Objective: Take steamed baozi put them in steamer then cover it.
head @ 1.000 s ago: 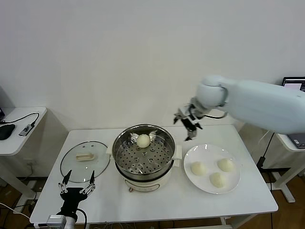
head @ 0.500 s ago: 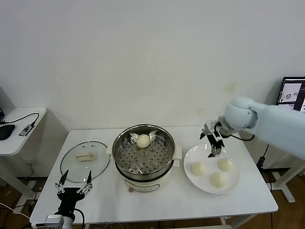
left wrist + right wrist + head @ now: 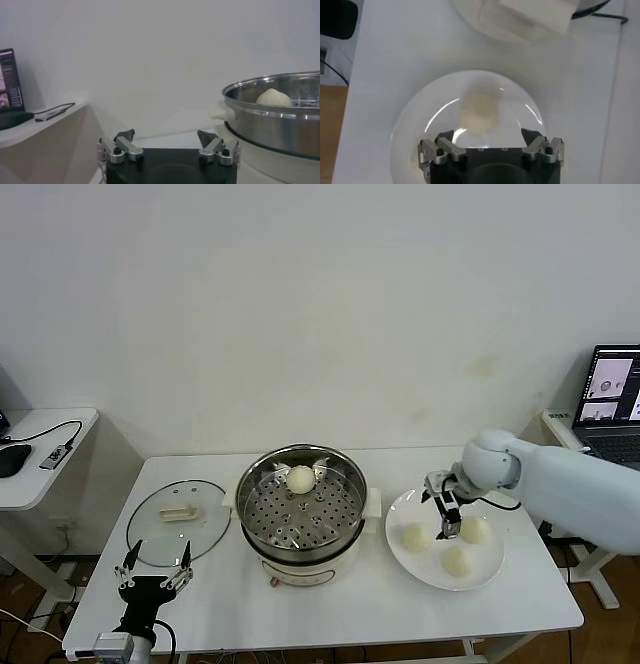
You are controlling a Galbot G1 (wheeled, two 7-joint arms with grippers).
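The steel steamer (image 3: 300, 509) stands mid-table with one baozi (image 3: 301, 478) on its perforated tray; that bun also shows in the left wrist view (image 3: 273, 97). Three baozi (image 3: 415, 536), (image 3: 474, 529), (image 3: 456, 561) lie on a white plate (image 3: 494, 572). My right gripper (image 3: 447, 514) is open and empty, just above the plate between the left and back buns; its wrist view shows a bun (image 3: 479, 113) ahead of the open jaws (image 3: 489, 138). The glass cover (image 3: 178, 520) lies flat left of the steamer. My left gripper (image 3: 156, 568) is open and idle at the front left.
A side table (image 3: 40, 454) with a cable and mouse stands at the far left. A laptop (image 3: 610, 389) is at the far right. The steamer's white handle (image 3: 527, 15) shows beyond the plate in the right wrist view.
My right gripper has swung from above the steamer's right rim rightwards and down over the plate. The left arm has stayed put.
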